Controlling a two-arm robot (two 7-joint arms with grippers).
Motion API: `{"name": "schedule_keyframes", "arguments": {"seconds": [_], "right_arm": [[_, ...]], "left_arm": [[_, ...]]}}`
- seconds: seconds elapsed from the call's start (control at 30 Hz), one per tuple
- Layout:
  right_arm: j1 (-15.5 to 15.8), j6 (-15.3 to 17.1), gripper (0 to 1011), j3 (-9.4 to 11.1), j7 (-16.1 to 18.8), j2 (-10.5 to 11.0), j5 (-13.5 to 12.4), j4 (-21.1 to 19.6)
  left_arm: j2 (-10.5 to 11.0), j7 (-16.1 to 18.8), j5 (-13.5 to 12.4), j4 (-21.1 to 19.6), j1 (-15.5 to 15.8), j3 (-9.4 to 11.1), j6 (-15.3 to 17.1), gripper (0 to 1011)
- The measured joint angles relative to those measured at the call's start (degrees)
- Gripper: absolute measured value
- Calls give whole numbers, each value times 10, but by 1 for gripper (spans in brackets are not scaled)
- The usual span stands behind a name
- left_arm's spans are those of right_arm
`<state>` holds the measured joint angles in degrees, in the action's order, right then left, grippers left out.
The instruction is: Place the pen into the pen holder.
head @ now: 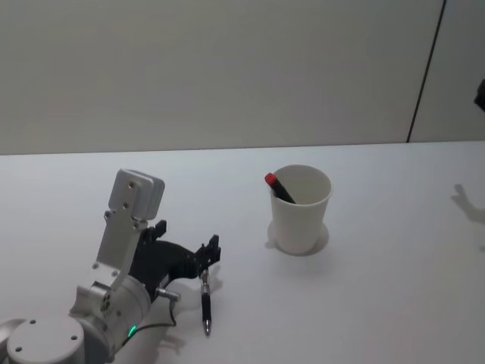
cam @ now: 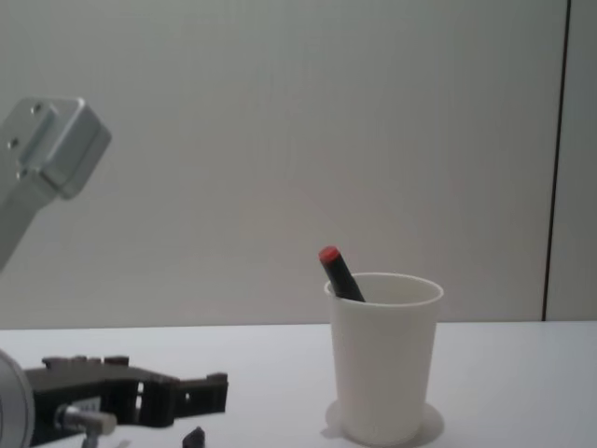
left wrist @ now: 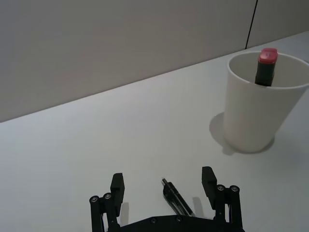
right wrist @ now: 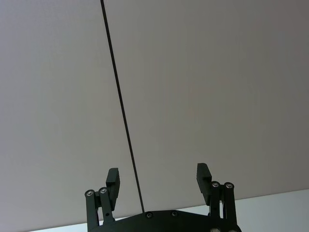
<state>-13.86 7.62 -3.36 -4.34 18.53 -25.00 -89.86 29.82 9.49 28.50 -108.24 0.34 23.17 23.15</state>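
Near pen holder (head: 301, 216), left claw (left wrist: 162, 176) spread around pen (left wrist: 176, 198); red-capped marker (left wrist: 266, 65) inside.

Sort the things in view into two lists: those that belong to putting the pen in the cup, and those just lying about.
Belongs to the job:
pen, lying on the table
paper cup
left gripper, open astride the pen

Just there:
red-capped marker, standing in the cup
right gripper, open, facing the wall
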Motion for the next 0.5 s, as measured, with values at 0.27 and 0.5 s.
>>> {"name": "schedule_keyframes", "arguments": {"seconds": [0.27, 0.5], "right_arm": [[0, 0, 1001, 0, 0, 0, 0, 0], [0, 0, 1002, 0, 0, 0, 0, 0]], "left_arm": [[-2, 0, 12, -5, -11, 2, 17, 1001], [-5, -6, 15, -7, -15, 3, 28, 1001]]}}
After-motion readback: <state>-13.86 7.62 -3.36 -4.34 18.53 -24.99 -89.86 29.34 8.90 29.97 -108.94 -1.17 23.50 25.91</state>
